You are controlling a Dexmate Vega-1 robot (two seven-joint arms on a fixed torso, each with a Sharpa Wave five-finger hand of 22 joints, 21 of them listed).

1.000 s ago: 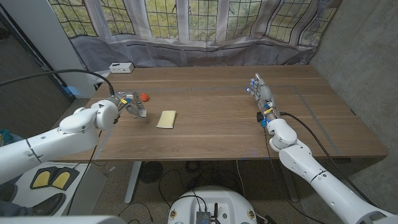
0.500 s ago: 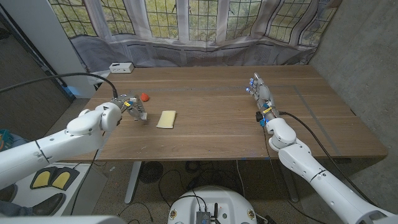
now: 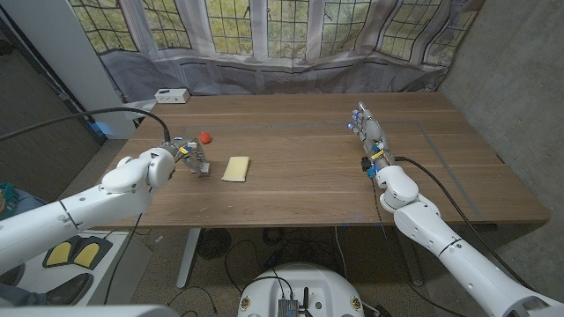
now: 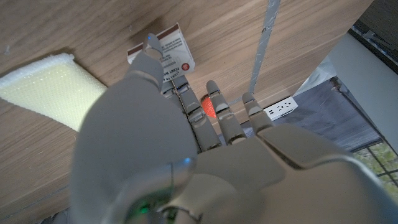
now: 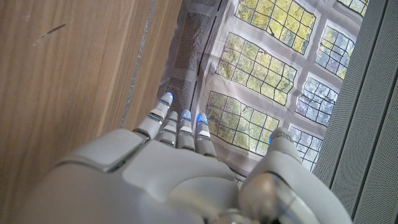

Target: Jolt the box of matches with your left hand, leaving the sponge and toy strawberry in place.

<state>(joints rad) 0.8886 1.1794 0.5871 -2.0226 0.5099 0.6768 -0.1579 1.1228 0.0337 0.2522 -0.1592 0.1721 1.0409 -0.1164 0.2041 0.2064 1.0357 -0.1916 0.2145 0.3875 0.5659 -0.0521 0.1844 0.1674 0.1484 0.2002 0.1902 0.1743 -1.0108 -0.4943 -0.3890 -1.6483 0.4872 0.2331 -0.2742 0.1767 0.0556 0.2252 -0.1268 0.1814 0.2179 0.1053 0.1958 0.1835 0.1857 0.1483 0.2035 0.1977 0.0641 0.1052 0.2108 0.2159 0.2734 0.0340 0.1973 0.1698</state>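
The left hand (image 3: 187, 151) holds the matchbox (image 4: 163, 51) between thumb and fingers, so the jolt looks about to land; I judge it needs one short nudge to the small printed cardboard box. That box is just left of the porous yellow sponge (image 3: 235, 168), with the glossy red toy strawberry (image 3: 204, 137) just behind it. Far right of the sponge, the right hand (image 3: 369, 134) stands on edge, fingers straight together, holding nothing.
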